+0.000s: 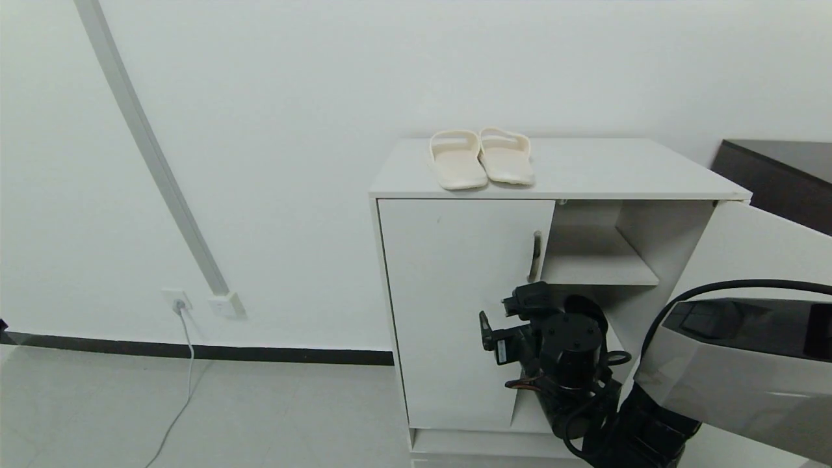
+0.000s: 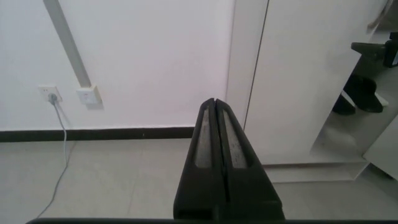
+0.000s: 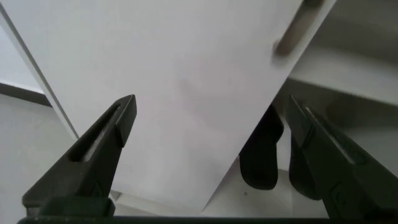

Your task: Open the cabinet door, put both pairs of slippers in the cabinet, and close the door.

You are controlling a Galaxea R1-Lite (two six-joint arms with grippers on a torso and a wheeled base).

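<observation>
A pair of cream slippers (image 1: 481,157) lies on top of the white cabinet (image 1: 585,169). The cabinet's left door (image 1: 455,305) is closed, with its handle (image 1: 536,255) at its inner edge. The right door (image 1: 747,250) is swung open to the right. Dark slippers (image 3: 261,155) stand in the lower compartment, under the bare shelf (image 1: 598,260). My right gripper (image 3: 210,106) is open in front of the closed door's inner edge, low down, holding nothing. My left gripper (image 2: 214,102) is shut and empty, left of the cabinet and above the floor.
A wall outlet (image 1: 177,300) with a hanging cable and a slanting grey conduit (image 1: 149,149) are on the wall to the left. Dark furniture (image 1: 780,175) stands behind the open door. Bare floor (image 1: 195,416) stretches left of the cabinet.
</observation>
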